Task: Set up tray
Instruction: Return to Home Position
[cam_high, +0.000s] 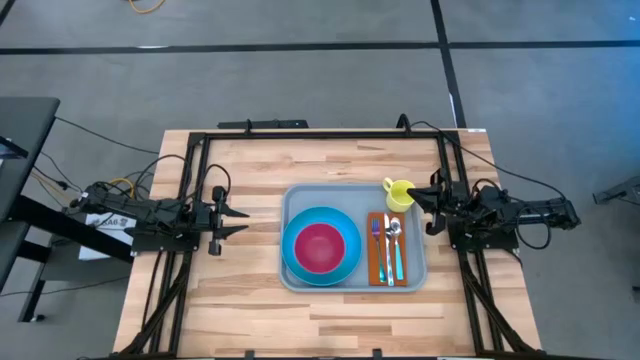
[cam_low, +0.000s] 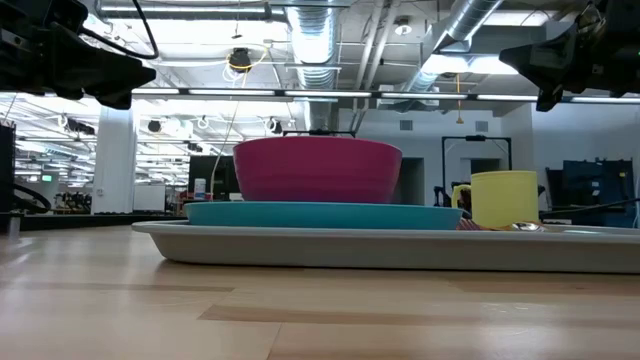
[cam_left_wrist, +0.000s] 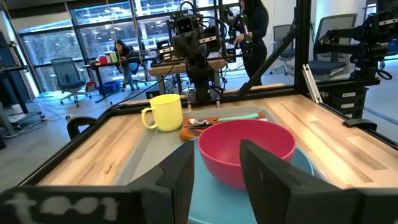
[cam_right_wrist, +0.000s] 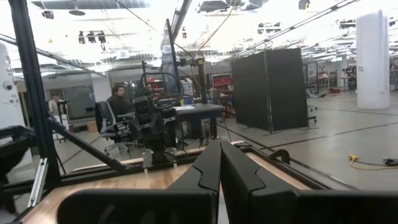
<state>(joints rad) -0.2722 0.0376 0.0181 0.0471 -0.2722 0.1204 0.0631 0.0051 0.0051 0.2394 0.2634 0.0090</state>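
Note:
The pale grey-blue tray lies flat right of the table's middle. On it a round blue plate carries a pink bowl. A yellow mug stands in the tray's far right corner. An orange napkin bears a fork and spoon. My left gripper hovers open left of the tray and faces the bowl. My right gripper is shut and raised just right of the mug; the low view shows it well above the mug.
A black frame runs around the far and side edges of the wooden table. Bare wood lies left of the tray and along the near edge. Beyond the table are desks, chairs and people.

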